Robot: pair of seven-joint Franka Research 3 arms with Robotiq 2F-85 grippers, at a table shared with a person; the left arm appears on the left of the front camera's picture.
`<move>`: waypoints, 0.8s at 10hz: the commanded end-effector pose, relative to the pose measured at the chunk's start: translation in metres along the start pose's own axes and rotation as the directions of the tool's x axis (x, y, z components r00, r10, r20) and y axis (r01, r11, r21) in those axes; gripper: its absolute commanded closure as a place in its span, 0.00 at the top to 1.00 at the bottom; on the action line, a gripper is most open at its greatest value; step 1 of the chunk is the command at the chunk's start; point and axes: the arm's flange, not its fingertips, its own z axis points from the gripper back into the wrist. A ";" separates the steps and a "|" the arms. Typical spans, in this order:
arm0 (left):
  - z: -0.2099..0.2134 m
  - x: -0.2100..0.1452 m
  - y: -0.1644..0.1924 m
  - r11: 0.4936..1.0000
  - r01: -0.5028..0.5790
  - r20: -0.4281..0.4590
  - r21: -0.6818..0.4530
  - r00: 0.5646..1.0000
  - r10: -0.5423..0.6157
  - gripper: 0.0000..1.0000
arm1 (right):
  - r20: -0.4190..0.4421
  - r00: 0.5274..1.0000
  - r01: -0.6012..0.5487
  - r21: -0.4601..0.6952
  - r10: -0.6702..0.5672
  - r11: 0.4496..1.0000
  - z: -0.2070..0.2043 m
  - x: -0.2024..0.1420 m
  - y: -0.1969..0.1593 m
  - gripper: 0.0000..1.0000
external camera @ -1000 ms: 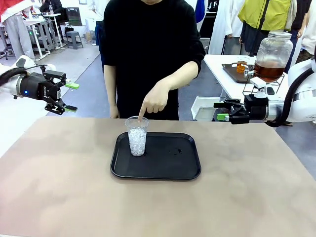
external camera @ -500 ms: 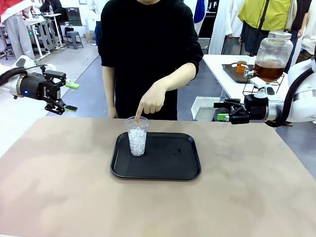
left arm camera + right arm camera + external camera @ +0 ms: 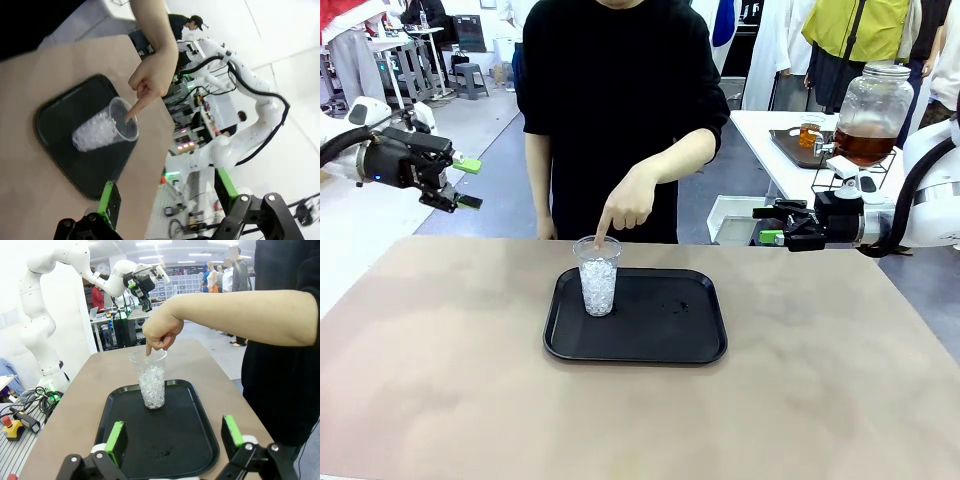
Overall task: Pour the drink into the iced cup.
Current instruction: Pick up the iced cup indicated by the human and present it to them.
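Left gripper (image 3: 468, 184) and right gripper (image 3: 766, 225) hang wide open and empty above the far corners of the table (image 3: 440, 380). A person's hand (image 3: 630, 205) points down into the iced cup (image 3: 597, 280) on the tray (image 3: 670, 340). The drink (image 3: 865, 147) sits in the jar (image 3: 872, 100), far right.

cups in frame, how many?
2: iced cup on the black tray; amber cup on the side table by the dispenser. Others may be hidden.

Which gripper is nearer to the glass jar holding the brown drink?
Right. The right gripper hovers open on the same side as the jar; the left gripper hovers open at the far opposite side.
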 end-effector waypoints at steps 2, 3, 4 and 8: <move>-0.004 0.012 0.012 0.949 0.310 0.015 0.055 0.950 -0.311 1.00 | 0.008 1.000 0.013 0.007 -0.013 1.000 0.002 0.002 0.001 1.00; -0.004 0.014 0.016 0.927 0.365 0.021 0.088 0.930 -0.368 1.00 | 0.008 1.000 0.013 0.007 -0.013 1.000 0.002 0.002 0.001 1.00; -0.003 0.014 0.020 0.913 0.399 0.021 0.086 0.915 -0.402 1.00 | 0.008 1.000 0.013 0.007 -0.013 1.000 0.002 0.002 0.001 1.00; -0.001 0.015 0.013 0.929 0.360 0.001 0.083 0.932 -0.362 1.00 | 0.008 1.000 0.013 0.007 -0.013 1.000 0.002 0.002 0.001 1.00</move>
